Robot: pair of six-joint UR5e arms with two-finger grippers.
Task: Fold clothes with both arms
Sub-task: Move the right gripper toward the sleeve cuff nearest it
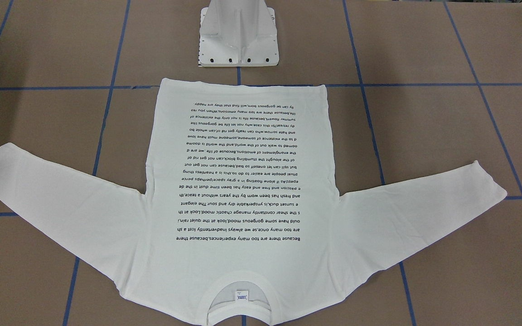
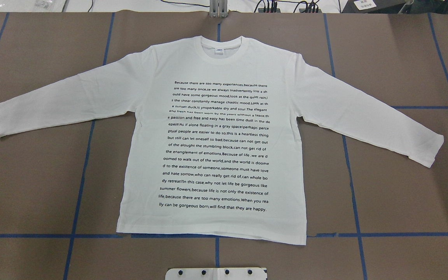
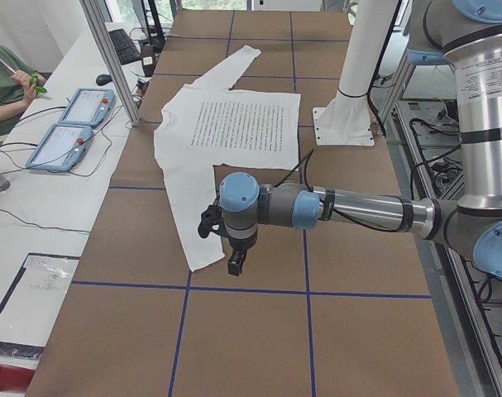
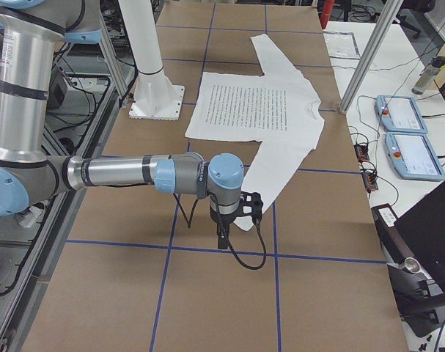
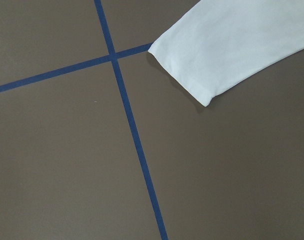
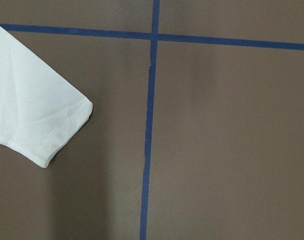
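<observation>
Near the left pincer (image 3: 234, 265) and the right pincer (image 4: 221, 240), T-shirt (image 2: 216, 136) cuffs are lying flat; the pincers' opening I cannot tell.

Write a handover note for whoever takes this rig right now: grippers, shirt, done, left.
Left gripper: hovers by the left-side cuff, holding nothing; open or shut, cannot tell.
Right gripper: likewise by the right-side cuff.
T-shirt: flat, print up, sleeves spread, collar away from the pedestal.
Done: nothing folded. Left: every fold.
</observation>
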